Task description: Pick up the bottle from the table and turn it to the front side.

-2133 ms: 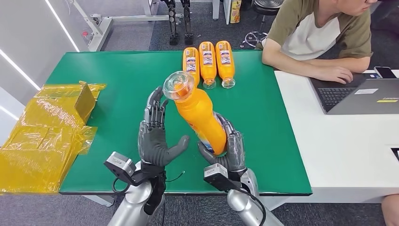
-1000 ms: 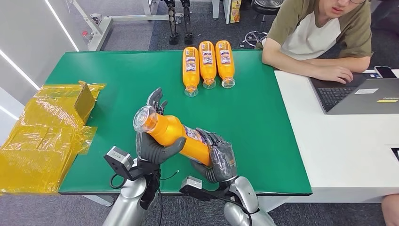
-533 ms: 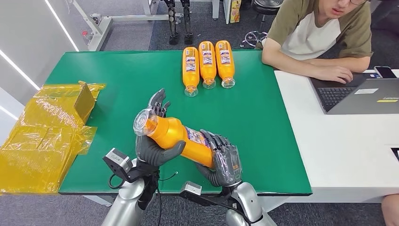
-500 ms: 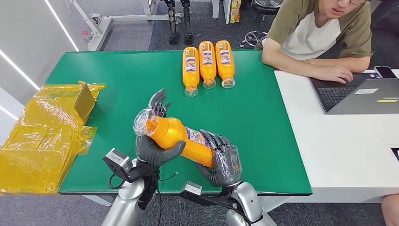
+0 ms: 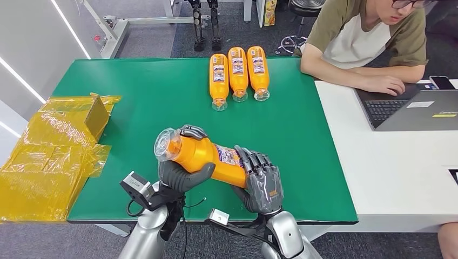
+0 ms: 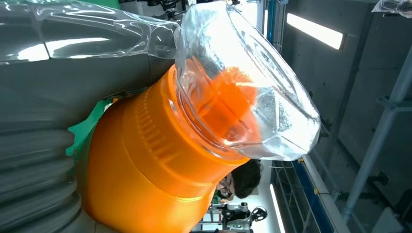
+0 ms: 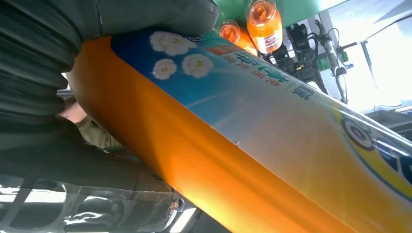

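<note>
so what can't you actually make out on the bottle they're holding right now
- Base of the orange plastic bottle with clear cap: head view, covered by the right hand.
- Label text: head view too small; right wrist view cuts it at the edge.
- Underside of the bottle: head view, hidden by the left hand.

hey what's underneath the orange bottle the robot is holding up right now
The left robot hand cups the orange bottle near its neck, the right robot hand grips its base. Green table lies below; the bottle hides that patch.
</note>
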`<state>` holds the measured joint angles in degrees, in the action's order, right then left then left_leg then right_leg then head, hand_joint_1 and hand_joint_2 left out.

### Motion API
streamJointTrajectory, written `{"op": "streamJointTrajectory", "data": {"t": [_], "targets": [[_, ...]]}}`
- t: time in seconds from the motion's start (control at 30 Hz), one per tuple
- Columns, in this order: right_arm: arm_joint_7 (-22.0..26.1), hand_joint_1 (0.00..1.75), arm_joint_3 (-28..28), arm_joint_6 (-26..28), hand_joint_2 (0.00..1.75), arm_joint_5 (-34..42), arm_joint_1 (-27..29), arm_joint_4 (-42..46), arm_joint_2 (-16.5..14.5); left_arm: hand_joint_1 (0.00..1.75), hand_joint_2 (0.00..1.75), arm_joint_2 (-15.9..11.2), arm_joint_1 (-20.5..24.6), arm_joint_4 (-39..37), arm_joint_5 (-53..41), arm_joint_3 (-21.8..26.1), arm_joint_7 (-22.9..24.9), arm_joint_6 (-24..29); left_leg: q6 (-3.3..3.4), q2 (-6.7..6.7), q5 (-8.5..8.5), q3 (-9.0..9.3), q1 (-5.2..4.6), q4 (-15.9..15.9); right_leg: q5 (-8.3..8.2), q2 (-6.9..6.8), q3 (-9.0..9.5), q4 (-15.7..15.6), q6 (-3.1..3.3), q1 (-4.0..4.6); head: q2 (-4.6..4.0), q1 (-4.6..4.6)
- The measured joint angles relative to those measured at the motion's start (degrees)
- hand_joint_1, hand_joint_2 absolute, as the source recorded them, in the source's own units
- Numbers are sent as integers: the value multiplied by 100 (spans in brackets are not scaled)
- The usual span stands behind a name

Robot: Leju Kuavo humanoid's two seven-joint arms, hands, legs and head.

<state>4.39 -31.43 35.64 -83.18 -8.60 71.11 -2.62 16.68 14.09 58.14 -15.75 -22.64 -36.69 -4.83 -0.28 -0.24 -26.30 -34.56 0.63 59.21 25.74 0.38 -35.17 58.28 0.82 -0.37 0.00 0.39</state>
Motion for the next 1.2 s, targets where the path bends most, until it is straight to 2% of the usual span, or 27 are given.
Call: {"op": "streamJointTrajectory", "data": {"t": [0.1,0.23,0.37,0.5,0.63,0.77,0.83,0.93,1.07,1.2], "targets": [[-10,1,-2,4,175,-61,-4,-9,-3,175,175,0,0,0,11,0,4,2,0,0,0,0,0,0,0,0,0,0,0,0,0,-1],[93,0,-32,104,175,9,8,-52,-4,175,175,1,5,-1,-5,0,51,36,0,0,0,-2,0,0,0,-1,0,0,0,0,0,1],[345,0,-85,222,175,510,42,-85,-32,175,175,2,17,-1,-144,0,148,341,0,-1,0,-2,0,0,0,-2,0,0,0,0,0,-1],[896,0,-81,277,175,1197,150,66,-100,175,175,-1,60,-1,-589,1,415,1193,0,-2,0,-3,0,0,0,-2,0,0,0,0,0,-1],[1906,0,152,280,175,1941,412,427,-323,175,175,-9,84,3,-851,55,525,1989,-1,-2,0,-3,1,-1,0,-2,0,1,0,0,0,1],[2826,0,482,280,175,2756,642,691,-606,175,175,-70,92,70,-1606,233,766,3275,-3,0,-2,-3,1,-3,1,1,-1,2,0,1,0,-1],[3075,0,590,280,175,3010,694,749,-696,175,175,-149,99,116,-2149,317,1003,3785,-3,-1,-1,-3,1,-3,1,0,0,3,0,1,0,0],[3266,0,711,279,175,3202,733,806,-781,175,175,-329,117,145,-2996,418,1425,4196,-3,0,0,-2,1,-3,0,0,0,3,0,1,0,0],[3368,0,816,278,175,3341,805,924,-826,175,175,-621,190,131,-4065,512,1993,4422,-4,0,1,-2,1,-3,0,0,0,3,0,1,0,2],[3506,0,916,278,175,3644,922,1054,-837,175,175,-1083,535,-242,-5464,618,2792,4450,-6,0,2,-1,1,-3,-1,1,0,5,2,1,0,2]]}}
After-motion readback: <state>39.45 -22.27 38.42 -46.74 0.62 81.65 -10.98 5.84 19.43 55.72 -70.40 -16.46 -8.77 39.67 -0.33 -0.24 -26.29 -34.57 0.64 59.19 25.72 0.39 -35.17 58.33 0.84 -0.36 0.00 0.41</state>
